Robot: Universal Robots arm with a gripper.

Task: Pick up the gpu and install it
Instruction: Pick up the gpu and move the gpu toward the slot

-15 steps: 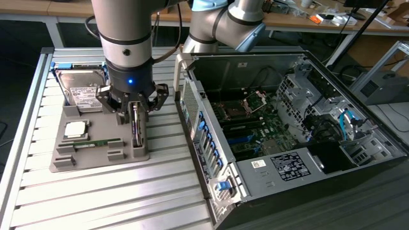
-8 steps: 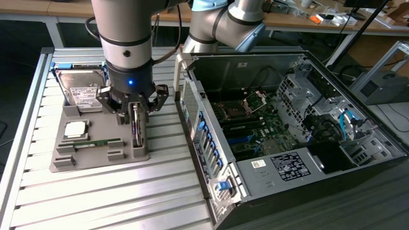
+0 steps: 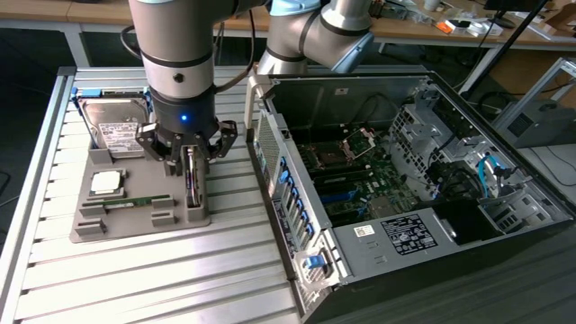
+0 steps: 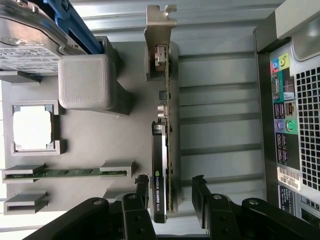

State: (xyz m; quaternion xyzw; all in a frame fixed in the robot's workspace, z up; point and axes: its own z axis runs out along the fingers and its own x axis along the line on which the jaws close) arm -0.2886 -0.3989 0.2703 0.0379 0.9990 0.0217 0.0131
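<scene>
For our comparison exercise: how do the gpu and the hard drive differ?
The gpu stands on edge, thin and dark; the hard drive shows its broad, white-labelled silver face. The open claw straddles the gpu; the hard drive sits apart from it. Both are outside the computer case.

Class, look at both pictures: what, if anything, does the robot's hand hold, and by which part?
Nothing yet. The open hand straddles the gpu, which stands on edge in the grey tray.

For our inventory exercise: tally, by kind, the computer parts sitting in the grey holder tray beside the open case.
hard drive: 1
processor chip: 1
memory stick: 1
gpu: 1
Total: 4
</scene>
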